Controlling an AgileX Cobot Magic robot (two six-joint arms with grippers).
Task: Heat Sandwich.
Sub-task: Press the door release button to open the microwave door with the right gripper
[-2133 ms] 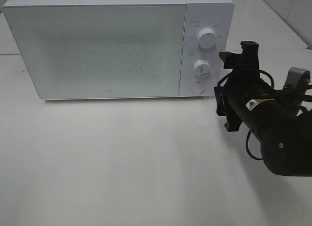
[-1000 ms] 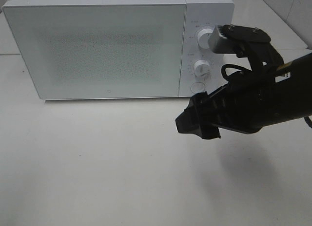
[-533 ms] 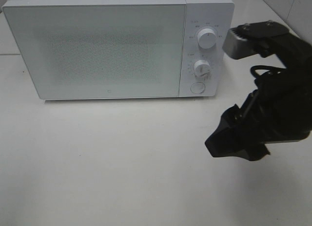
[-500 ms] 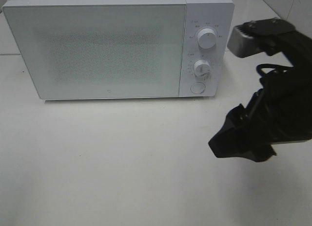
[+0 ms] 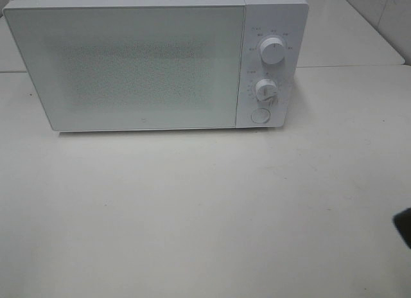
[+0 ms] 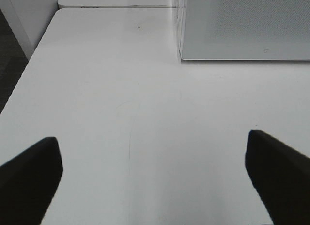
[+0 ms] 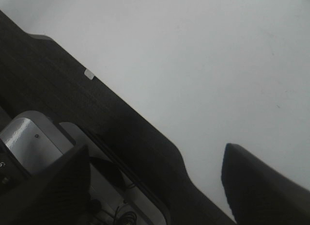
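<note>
- The left pincer (image 6: 152,140) hangs above the white table (image 6: 121,104), its two dark fingers (image 6: 29,181) spread wide apart and gripping nothing. Only bare tabletop lies between them.
- Ahead of that pincer, well beyond its fingertips, stands the near corner of a white microwave (image 6: 247,26), its base resting on the table.
- Out past one finger of the left pincer the table ends in a rounded edge, with dark floor (image 6: 9,55) below it.
- The right pincer (image 7: 155,152) likewise has its jaws apart and holds nothing. Its fingers (image 7: 261,186) frame white tabletop and a dark strip (image 7: 97,113) running slantwise beneath it.
- Just beside that strip, close under the right pincer, sits a grey metal part (image 7: 29,137). What it belongs to cannot be told.
- In the high camera's view, a dark shape (image 5: 403,227) sits at the frame's edge on the right pincer's side, too little of it showing to identify.
- The microwave's frosted door (image 5: 131,67) is shut. Beside the door, in one column, sit an upper dial (image 5: 273,51), a lower dial (image 5: 265,89) and a round button (image 5: 259,115).
- The sandwich cannot be placed relative to either pincer. The shut, frosted door hides the oven's inside.
</note>
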